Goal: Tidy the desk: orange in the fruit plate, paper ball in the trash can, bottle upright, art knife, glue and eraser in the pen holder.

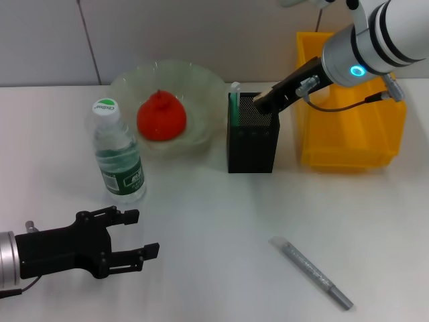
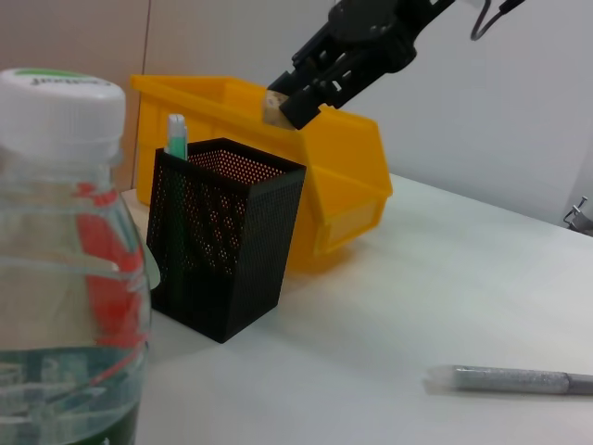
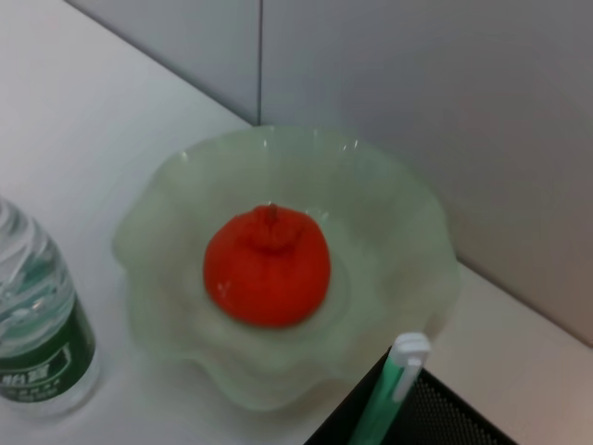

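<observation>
The right arm (image 1: 385, 37) is a thick cylinder, white at the upper end with two black rings, then a silver-grey section carrying a small ring light (image 1: 356, 70) that glows cyan. A thin black cable (image 1: 348, 106) loops under this section and ends at a small metal plug near the wrist. The right gripper (image 1: 261, 102) is matte black, long and narrow, with blocky fingers.

The left gripper (image 1: 141, 233) is also matte black, built from flat angular plates with small screw heads visible, and two short squared fingers. Behind it sits a brushed silver cylinder (image 1: 7, 261), with a thin black cable at its lower edge.
</observation>
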You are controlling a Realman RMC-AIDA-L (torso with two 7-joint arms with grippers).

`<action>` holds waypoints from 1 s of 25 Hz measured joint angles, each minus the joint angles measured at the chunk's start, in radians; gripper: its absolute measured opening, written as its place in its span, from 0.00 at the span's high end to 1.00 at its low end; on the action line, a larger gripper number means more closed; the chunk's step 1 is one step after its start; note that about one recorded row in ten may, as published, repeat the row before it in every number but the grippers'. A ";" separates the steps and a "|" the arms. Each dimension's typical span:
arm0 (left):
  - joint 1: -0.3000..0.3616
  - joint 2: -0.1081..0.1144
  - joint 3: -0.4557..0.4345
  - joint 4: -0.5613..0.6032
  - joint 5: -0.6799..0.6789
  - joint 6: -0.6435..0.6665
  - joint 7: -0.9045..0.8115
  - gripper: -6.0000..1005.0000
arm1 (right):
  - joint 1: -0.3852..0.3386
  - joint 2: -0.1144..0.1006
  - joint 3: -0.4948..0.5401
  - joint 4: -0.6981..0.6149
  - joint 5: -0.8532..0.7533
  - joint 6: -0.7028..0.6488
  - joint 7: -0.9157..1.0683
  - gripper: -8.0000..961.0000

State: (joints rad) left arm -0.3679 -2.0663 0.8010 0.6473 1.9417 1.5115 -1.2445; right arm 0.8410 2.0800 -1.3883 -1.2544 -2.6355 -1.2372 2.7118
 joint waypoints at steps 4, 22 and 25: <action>0.000 0.000 0.001 0.000 0.000 0.000 0.000 0.19 | 0.012 0.000 -0.001 0.035 0.000 0.042 -0.005 0.57; -0.001 0.000 -0.002 0.000 -0.001 0.002 0.001 0.19 | 0.039 0.004 -0.021 0.139 0.008 0.155 -0.032 0.54; -0.002 0.000 -0.002 0.001 -0.002 0.003 0.001 0.19 | 0.038 0.005 -0.026 0.138 0.008 0.156 -0.032 0.47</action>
State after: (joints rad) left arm -0.3697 -2.0663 0.7992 0.6488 1.9395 1.5148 -1.2440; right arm 0.8792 2.0848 -1.4141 -1.1163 -2.6270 -1.0815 2.6800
